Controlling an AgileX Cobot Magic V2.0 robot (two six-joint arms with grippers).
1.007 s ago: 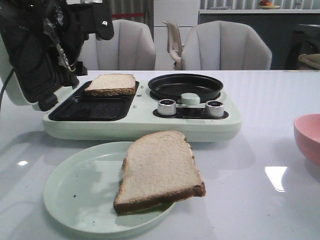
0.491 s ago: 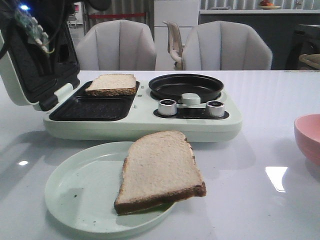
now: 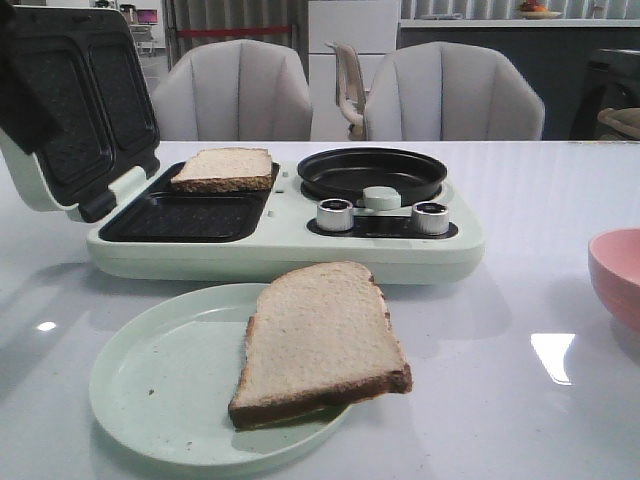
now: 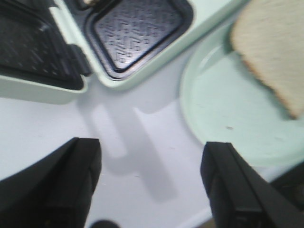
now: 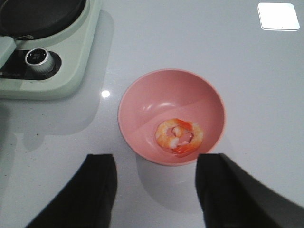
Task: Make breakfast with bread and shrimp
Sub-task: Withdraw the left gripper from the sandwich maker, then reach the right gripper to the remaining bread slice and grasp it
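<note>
- Left gripper (image 4: 149, 183): spread wide, empty, above bare table.
- Bread, rear grill well (image 3: 222, 168): seated.
- Bread on plate (image 3: 320, 340): overhangs plate (image 3: 160, 390) rim (may slide off if nudged).
- Shrimp (image 5: 179, 136): in pink bowl (image 5: 142, 99); small, easily fumbled.
- Right gripper (image 5: 154, 190): wide open, hovering just short of bowl.

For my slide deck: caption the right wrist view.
Open right gripper hovers above a pink bowl holding the shrimp, beside the breakfast maker.

table (image 3: 560, 190) glossy white | grill plates (image 4: 135, 28) matt blk, textured | knobs (image 3: 334, 214) shiny metal | bowl (image 5: 142, 95) smooth pink
</note>
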